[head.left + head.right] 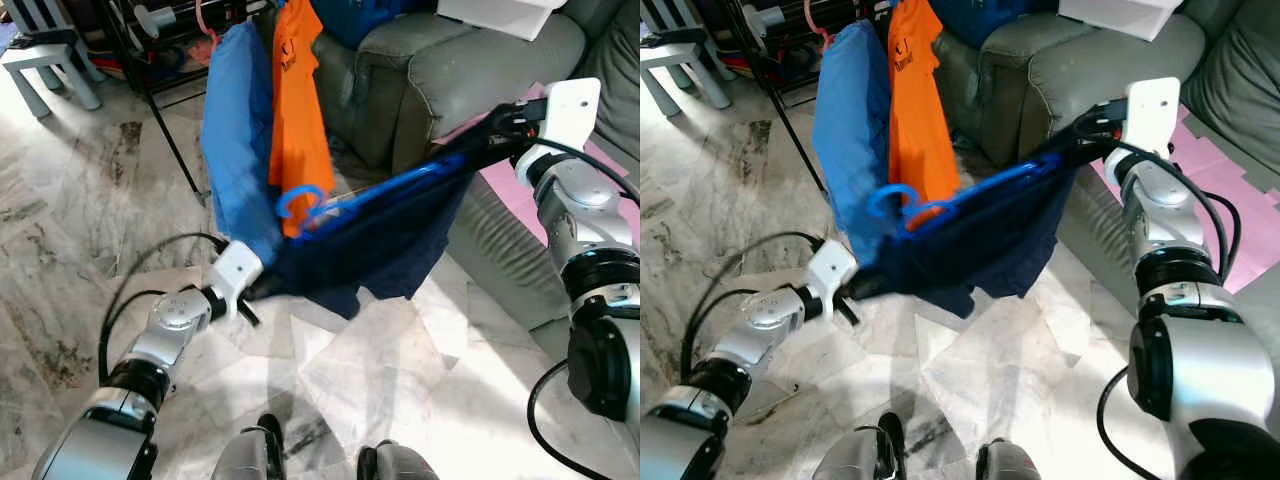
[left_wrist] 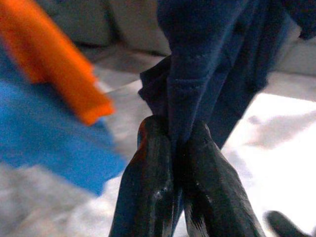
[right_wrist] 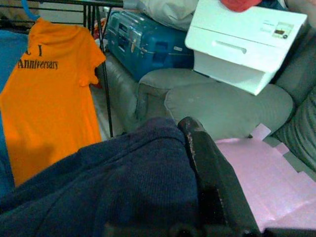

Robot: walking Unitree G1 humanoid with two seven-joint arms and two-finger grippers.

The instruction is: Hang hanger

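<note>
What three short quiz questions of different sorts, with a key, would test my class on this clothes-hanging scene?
1. True or false: the left hand is shut on the navy garment.
2. What colour is the hanger inside that garment?
3. Which hangs beside the orange shirt? A green towel; B light blue garment; C white coat.

Key: 1 true; 2 blue; 3 B.

We note matt navy cloth garment point(image 1: 380, 235) on a glossy blue plastic hanger point(image 1: 340, 200). Floor point(image 1: 80, 190) is polished veined marble; sofa point(image 1: 470, 80) looks smooth grey leather. Orange shirt point(image 3: 49, 108) is smooth cloth.
</note>
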